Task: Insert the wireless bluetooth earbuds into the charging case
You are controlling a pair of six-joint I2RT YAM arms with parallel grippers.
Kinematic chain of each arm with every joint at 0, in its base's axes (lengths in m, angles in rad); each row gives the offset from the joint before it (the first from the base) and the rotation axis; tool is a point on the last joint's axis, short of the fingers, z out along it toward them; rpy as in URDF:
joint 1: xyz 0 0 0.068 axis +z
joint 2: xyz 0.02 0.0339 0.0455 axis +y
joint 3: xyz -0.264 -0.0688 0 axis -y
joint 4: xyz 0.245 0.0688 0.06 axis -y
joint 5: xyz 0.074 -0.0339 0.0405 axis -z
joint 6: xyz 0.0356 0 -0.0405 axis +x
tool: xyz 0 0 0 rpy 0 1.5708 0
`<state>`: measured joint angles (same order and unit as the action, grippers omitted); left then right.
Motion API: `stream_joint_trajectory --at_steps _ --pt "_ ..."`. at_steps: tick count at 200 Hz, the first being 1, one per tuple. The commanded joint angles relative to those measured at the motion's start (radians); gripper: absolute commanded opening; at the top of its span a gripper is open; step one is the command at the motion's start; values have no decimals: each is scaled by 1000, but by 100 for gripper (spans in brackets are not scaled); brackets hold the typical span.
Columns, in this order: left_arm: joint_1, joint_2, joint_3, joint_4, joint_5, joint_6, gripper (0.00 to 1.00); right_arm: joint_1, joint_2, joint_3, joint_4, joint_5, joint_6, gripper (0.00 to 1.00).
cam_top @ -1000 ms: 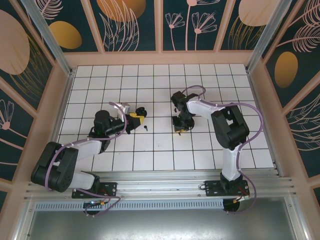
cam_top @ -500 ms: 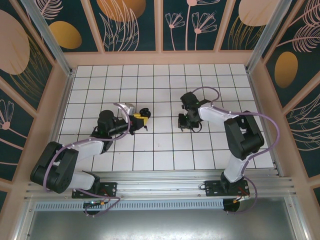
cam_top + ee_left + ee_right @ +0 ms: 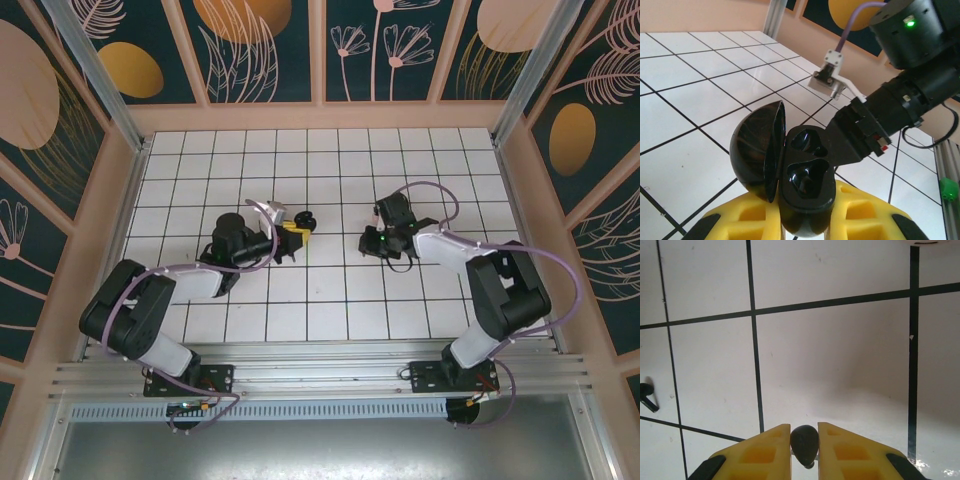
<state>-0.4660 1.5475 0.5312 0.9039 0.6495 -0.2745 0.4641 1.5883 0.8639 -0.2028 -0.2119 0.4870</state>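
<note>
My right gripper [image 3: 804, 428] is pinched shut on one black earbud [image 3: 804, 442], its rounded body caught between the yellow fingers [image 3: 760, 450]; from the overhead view I see this gripper [image 3: 372, 243] low over the white tiles [image 3: 840, 355], pointing toward nine o'clock; a second black earbud [image 3: 646, 396] lies loose on the floor at nine o'clock in the wrist view, well apart from the one I hold.

My left gripper [image 3: 807, 201] is clamped on the charging case [image 3: 805, 172]; the lid [image 3: 757, 150] stands open at nine o'clock; both wells look empty to me, though gloss on black makes that hard to swear to; the right arm [image 3: 920, 95] sits at two o'clock behind the case; from above, the case [image 3: 304, 221] is at nine o'clock of the right gripper, with a gap of tile between them.

My reading: picking is done for one bud and the case is presented open; no bud looks seated yet; what remains is closing the gap, seating this bud, then fetching the loose one; I see no pink buds to account for.
</note>
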Motion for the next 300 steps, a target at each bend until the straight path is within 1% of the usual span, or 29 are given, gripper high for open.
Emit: stream_joint_trajectory --at_steps 1,46,67,106,153,197,261,300 --pt "-14 23 26 91 -14 -5 12 -9 -78 -61 132 -15 34 17" --pt "-23 51 16 160 -17 -7 12 -20 -194 -147 227 -6 52 17" --pt "-25 51 0 180 -22 7 12 -21 -254 -186 297 -34 58 17" --pt "-38 49 -26 256 -33 20 11 -25 -333 -225 368 -69 41 17" --pt "-90 72 -6 270 -31 100 12 -29 -419 -238 435 -112 19 16" --pt "-130 124 39 296 -45 112 11 -28 -509 -254 505 -144 -27 17" --pt "-158 137 82 254 -51 128 11 -17 -504 -241 623 -301 -76 17" --pt "-166 153 100 247 -52 120 12 11 -474 -230 661 -345 -104 18"
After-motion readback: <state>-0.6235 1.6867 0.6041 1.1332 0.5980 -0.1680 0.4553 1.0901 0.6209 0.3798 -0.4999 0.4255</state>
